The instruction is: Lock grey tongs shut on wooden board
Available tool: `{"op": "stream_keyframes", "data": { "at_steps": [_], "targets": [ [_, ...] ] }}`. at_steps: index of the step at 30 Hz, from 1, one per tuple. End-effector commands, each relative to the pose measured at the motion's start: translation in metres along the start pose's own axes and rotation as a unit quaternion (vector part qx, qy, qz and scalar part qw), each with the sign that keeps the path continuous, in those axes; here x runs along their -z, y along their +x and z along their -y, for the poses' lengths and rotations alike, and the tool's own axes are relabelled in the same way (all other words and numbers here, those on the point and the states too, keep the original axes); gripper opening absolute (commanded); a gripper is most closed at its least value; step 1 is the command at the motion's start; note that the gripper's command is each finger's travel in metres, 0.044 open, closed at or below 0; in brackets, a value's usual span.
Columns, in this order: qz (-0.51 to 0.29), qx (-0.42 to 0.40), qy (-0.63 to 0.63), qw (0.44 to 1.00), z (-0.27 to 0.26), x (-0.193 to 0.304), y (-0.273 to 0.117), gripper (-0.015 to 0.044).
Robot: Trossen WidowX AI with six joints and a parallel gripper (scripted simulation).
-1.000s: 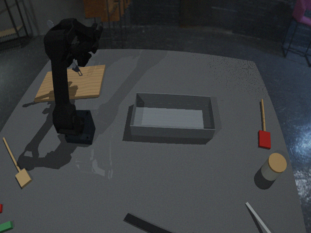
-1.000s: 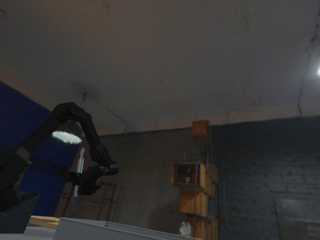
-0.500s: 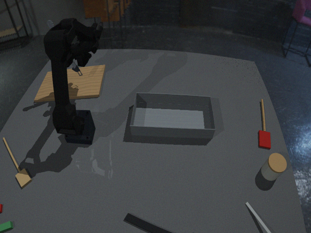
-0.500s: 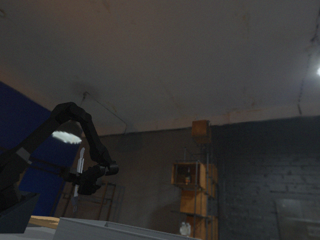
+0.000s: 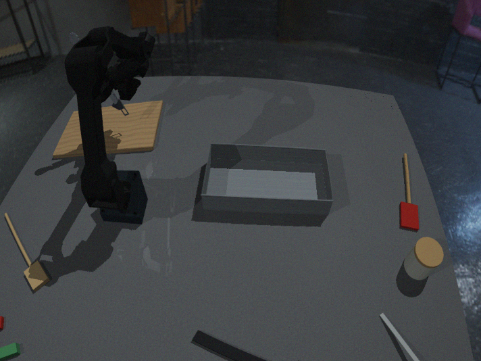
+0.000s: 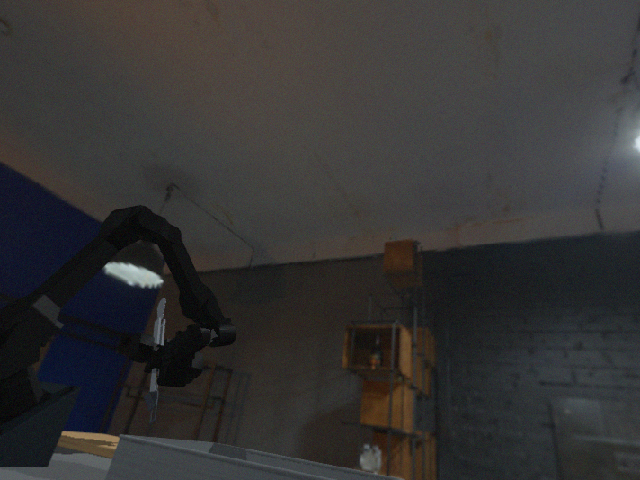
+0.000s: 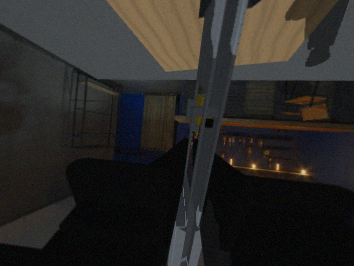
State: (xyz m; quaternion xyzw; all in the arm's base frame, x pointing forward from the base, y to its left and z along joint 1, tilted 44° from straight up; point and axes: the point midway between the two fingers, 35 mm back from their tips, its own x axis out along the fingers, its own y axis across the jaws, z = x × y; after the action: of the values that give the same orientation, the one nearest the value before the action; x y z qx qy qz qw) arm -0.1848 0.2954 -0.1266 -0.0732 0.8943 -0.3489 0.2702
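The grey tongs point(image 5: 118, 105) point(image 6: 158, 330) point(image 7: 207, 100) stand nearly upright in the air above the wooden board point(image 5: 140, 134) point(image 6: 87, 441) point(image 7: 172, 47), slightly tilted. Their rounded tips point up and the dark hinge end with its loop points down. Their two arms lie close together. My gripper point(image 6: 154, 355) point(image 7: 190, 144) is shut on the tongs around the middle of their length; in the top view the arm largely hides the grip. Whether the lock inside the hinge has caught is not visible. The roasting tin point(image 5: 267, 206) point(image 6: 170, 458) holds no tongs.
The tin stands right of the arm's base point(image 5: 132, 198). A wooden paddle point(image 5: 36, 276) lies front left. A red paddle point(image 5: 409, 215) and a jar with a tan lid point(image 5: 428, 252) are at the right. A black bar point(image 5: 229, 345), a pale stick point(image 5: 400, 338) and a green block point(image 5: 8, 351) lie in front.
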Motion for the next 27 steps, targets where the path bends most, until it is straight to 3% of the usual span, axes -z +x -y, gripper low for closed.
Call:
{"op": "stream_keyframes", "data": {
  "at_steps": [1, 27],
  "targets": [
    [0.037, 0.001, 0.000, 0.999, -0.005, 0.001, 0.006, -0.0150],
    [0.333, 0.003, 0.009, 0.943, -0.009, 0.006, 0.028, -0.0150]
  ]
}}
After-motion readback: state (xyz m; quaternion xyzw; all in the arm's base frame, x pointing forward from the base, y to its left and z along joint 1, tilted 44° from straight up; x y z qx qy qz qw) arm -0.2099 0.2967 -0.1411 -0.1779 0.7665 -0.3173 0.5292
